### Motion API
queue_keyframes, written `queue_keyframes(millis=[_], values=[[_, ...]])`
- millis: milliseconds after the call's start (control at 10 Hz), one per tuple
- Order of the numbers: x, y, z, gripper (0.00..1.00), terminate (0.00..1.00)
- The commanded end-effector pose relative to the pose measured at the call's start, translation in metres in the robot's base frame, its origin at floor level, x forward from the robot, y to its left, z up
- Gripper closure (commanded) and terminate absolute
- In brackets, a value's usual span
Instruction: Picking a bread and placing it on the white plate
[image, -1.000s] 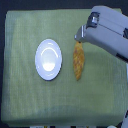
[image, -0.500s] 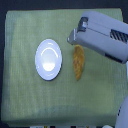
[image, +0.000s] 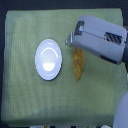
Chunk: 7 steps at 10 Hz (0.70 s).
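Note:
The white plate (image: 49, 59) lies on a green cloth, left of centre in the exterior view. Just to its right the bread (image: 78, 63) lies on the cloth, long and golden-brown, running top to bottom. My gripper (image: 70, 40) hangs over the bread's upper end, at the tip of the bulky grey arm (image: 100, 39) that reaches in from the right. The arm hides the top of the loaf. The fingers are small and blurred, so I cannot make out whether they are open or shut.
The green cloth (image: 30, 100) covers most of the table, with dark borders at the left and top edges. Part of the robot's grey body (image: 121, 112) shows at the lower right corner.
The arm has moved toward the exterior view's left, bringing the gripper over the bread's upper end. Bread and plate have stayed where they were.

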<state>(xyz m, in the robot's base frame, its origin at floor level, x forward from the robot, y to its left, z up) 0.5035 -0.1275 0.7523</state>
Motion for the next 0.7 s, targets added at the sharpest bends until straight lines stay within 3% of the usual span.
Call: queue_keyframes(millis=[0, 600], values=[[-0.0113, -0.0031, -0.0267, 0.0, 0.0], [-0.0147, -0.0097, -0.0326, 0.0, 0.0]])
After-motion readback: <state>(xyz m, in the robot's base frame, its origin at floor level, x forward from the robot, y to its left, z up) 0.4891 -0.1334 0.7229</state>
